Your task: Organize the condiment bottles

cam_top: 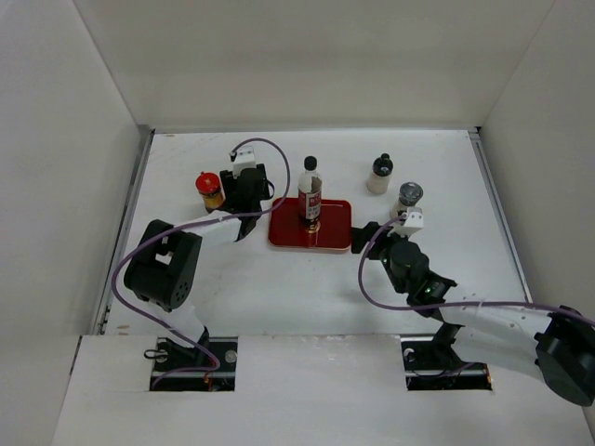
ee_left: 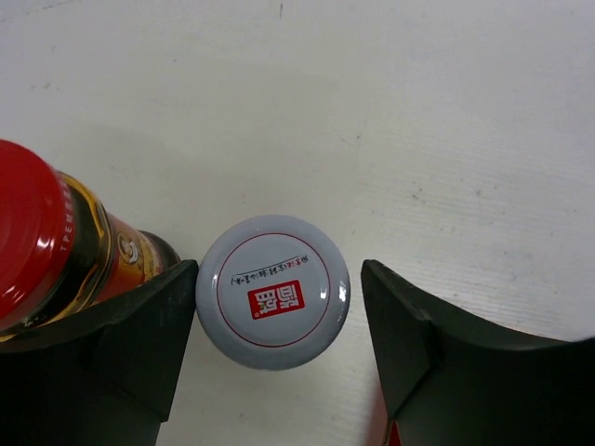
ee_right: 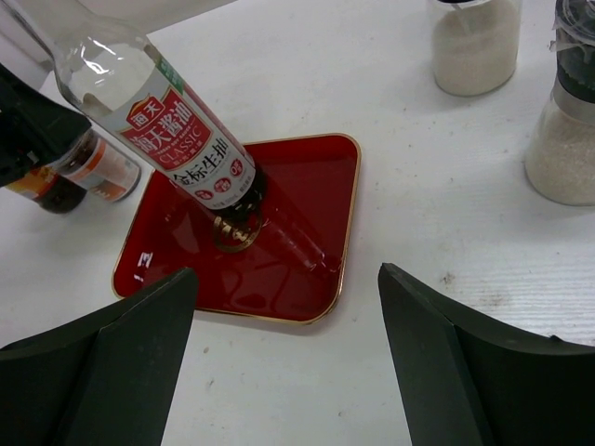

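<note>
Currently, one bottle stands on the tray and four on the table.

Table carries the red tray, with the tall dark-sauce bottle upright on it. Left gripper straddles the pale-lidded jar, fingers apart and not clamped; the red-lidded jar is just beside. Right gripper is spread wide and empty near the tray. White black-capped bottle and grey-lidded shaker stand right of the tray.

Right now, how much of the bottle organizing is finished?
Done: only the soy sauce bottle stands on the red tray. In hand: the open left tool straddles the pale-lidded jar, not yet closed. Left: the red-lidded jar, white black-capped bottle and grey-lidded shaker stand on the table; the right tool is open, empty.
</note>
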Robot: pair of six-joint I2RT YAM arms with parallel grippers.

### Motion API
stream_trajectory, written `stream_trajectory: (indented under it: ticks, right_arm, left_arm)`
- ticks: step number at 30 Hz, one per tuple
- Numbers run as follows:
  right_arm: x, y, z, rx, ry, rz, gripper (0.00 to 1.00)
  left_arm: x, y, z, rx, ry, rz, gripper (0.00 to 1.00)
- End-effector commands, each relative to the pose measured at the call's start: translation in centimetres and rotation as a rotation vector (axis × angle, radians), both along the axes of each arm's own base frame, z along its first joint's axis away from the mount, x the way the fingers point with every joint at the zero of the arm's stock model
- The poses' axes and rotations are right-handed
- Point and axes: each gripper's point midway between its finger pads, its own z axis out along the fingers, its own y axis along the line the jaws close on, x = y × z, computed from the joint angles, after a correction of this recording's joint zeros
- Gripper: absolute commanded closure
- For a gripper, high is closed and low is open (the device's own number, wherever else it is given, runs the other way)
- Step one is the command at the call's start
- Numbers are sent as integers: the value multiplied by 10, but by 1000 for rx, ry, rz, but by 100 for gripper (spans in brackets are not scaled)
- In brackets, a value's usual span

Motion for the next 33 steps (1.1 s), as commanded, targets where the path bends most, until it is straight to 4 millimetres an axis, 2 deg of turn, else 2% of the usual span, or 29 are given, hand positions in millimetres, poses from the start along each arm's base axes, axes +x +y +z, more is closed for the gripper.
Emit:
stream_trajectory:
  ticks: [1,4,6,9,12,17,23,27,33]
  right_arm:
    - [5,6,21,62,-47,5,15]
    - [4,4,22,71,-51,5,15]
    - [3,3,25,73,-58,4,15]
    - [5,2,23,72,-53,0,15]
    - [5,3,24,67,-55,3,15]
    - [3,1,25,75,-59,2,15]
    - [3,0,26,75,-60,-2,14]
    - [3,-1,27,75,-63,-8,14]
    - [3,-2,28,72,-66,-12,14]
  left_arm:
    - [23,-12,34,-68,-109,-25,40]
    - [21,-12,30,-69,-99,-35,59]
    - [16,-11,34,-72,-106,-38,64]
    - [7,-10,39,-75,-115,-42,64]
    - [-3,-11,46,-83,-131,-46,68]
    - [-22,-25,81,-112,-205,-77,70]
    - [-46,-56,119,-179,-284,-162,71]
    - [-53,-79,125,-212,-299,-216,71]
    - [-50,-98,120,-222,-298,-247,71]
